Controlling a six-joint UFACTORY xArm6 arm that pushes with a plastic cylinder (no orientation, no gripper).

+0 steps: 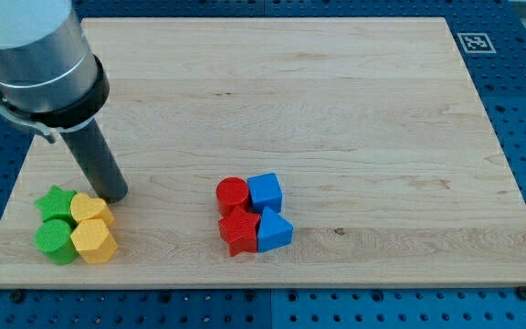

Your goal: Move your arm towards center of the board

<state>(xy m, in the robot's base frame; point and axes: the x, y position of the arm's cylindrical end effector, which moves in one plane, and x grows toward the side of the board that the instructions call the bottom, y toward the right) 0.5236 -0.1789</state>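
Clearly, my tip (112,196) sat far from the board's (354,100) centre, at the view's left.

With no jaws to open or close, the rod touched the yellow block (90,209); I judged a clean slide rightward, above the red and blue cluster (254,215), best.

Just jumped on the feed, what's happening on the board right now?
My tip sits near the view's left edge, just above the yellow blocks and beside the green star and green cylinder. A second cluster, red blocks with blue blocks, lies lower middle. The wooden board centre is up and right of my tip.
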